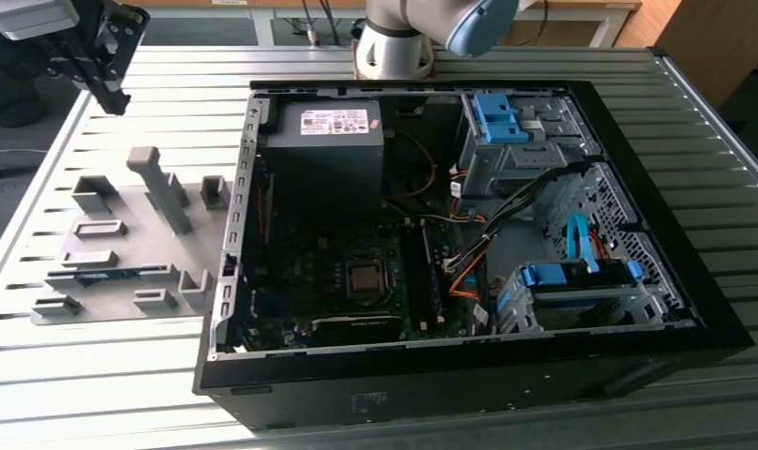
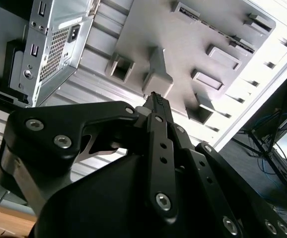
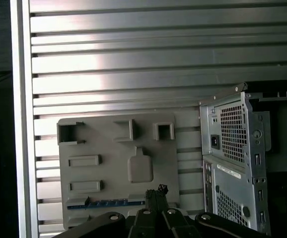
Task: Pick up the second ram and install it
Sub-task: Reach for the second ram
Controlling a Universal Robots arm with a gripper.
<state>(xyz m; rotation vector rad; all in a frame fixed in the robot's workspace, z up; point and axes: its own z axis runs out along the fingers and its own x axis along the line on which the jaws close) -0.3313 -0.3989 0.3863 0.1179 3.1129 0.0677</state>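
The second ram [image 1: 104,277], a long, thin green circuit-board stick, lies lengthwise among low grey blocks on a flat grey plastic fixture plate [image 1: 141,234]. Nothing holds it or touches it from above. With the plate's middle as the centre of a clock in the exterior view, the stick sits at about seven o'clock, near the plate's edge. In the first wrist view the same stick [image 3: 108,203] shows as a narrow bluish-green strip along one edge of the plate [image 3: 104,173]. A tall upright grey block [image 1: 160,187] stands on the plate at about one o'clock from the stick. The black two-finger gripper [image 1: 113,98] hangs at twelve o'clock from the plate, well apart from the stick. In both wrist views its fingers come together at the tips [image 2: 156,98] [image 3: 157,191], closed with nothing between them, and they point toward the plate [image 2: 193,44]. At three o'clock from the plate, just beside it, lies an open black computer tower case [image 1: 416,384] on its side. Inside are a dark motherboard [image 1: 341,281], a grey power supply box with a white label [image 1: 322,155] at twelve o'clock from the board, and blue drive-bay clips [image 1: 497,117] toward the exterior view's right. Plate and case rest on a ribbed silver metal table [image 1: 128,375]. The pale grey arm base [image 1: 397,47] stands at twelve o'clock from the case.
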